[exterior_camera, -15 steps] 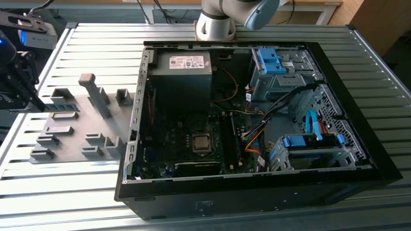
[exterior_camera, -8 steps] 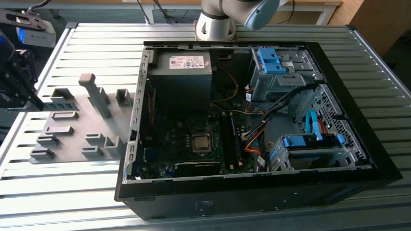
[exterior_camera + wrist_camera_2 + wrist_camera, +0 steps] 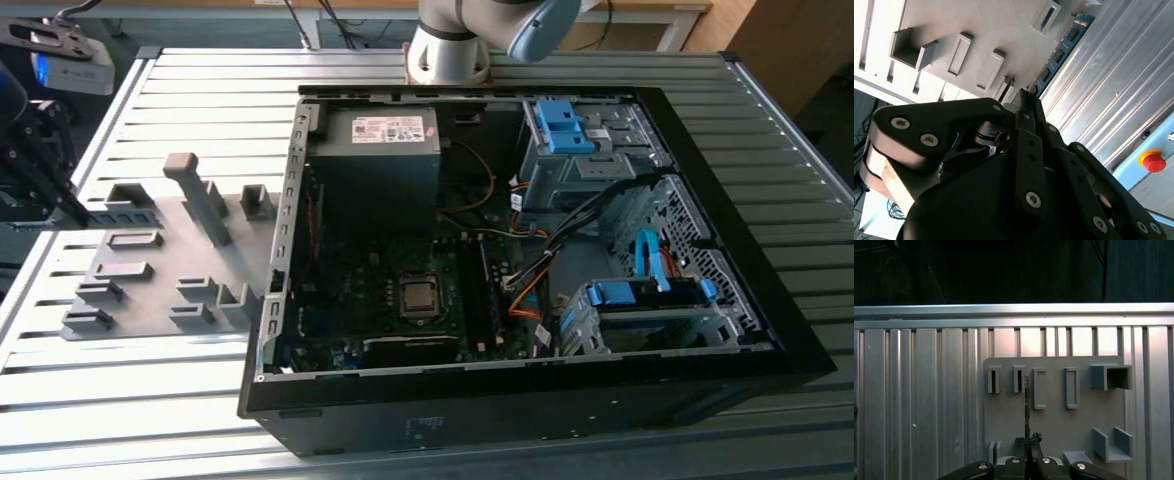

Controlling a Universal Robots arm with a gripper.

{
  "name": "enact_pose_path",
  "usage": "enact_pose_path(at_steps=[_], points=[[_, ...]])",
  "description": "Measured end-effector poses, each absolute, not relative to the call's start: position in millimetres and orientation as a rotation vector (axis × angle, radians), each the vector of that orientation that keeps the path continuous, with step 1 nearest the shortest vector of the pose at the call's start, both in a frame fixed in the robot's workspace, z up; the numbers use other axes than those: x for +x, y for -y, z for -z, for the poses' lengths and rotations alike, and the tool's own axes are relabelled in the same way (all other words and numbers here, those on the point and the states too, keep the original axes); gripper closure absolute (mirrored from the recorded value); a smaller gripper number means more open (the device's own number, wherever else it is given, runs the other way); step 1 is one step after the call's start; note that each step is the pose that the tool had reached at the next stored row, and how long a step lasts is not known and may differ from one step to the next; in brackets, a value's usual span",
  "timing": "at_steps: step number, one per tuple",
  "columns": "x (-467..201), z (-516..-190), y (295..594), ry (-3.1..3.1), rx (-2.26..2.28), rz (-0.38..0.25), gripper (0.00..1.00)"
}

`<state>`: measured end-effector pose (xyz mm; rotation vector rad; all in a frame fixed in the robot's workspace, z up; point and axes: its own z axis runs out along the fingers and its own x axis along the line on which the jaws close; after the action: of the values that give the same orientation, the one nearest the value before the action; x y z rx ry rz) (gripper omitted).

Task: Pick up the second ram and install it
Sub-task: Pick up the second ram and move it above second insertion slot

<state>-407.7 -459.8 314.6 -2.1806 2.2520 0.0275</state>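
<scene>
The second ram [image 3: 1060, 51] is a slim blue-green board with dark chips, and my gripper [image 3: 1026, 97] is shut on one end of it. In the first wrist view the ram [image 3: 1027, 405] shows edge-on as a thin strip rising from my gripper [image 3: 1027, 442]. It sits over the grey fixture plate [image 3: 1054, 425], beside the plate's slotted blocks. In the exterior view my gripper [image 3: 80, 212] is at the far left, and the ram [image 3: 127, 214] sticks out over the plate [image 3: 147, 270]. I cannot tell whether the ram touches the fixture.
An open computer case [image 3: 747, 330] lies on the slatted metal table at the exterior view's right. Inside are a motherboard [image 3: 400, 300], a power supply [image 3: 380, 135], blue drive cages and loose cables. A tall grey post [image 3: 200, 200] stands on the plate. A red button [image 3: 1154, 161] is nearby.
</scene>
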Motion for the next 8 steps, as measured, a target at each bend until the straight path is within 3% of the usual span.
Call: enact_pose_path(at_steps=[8], points=[[-407.8,-316.9,459.8,-2.252,-2.181,-0.028,0.86]])
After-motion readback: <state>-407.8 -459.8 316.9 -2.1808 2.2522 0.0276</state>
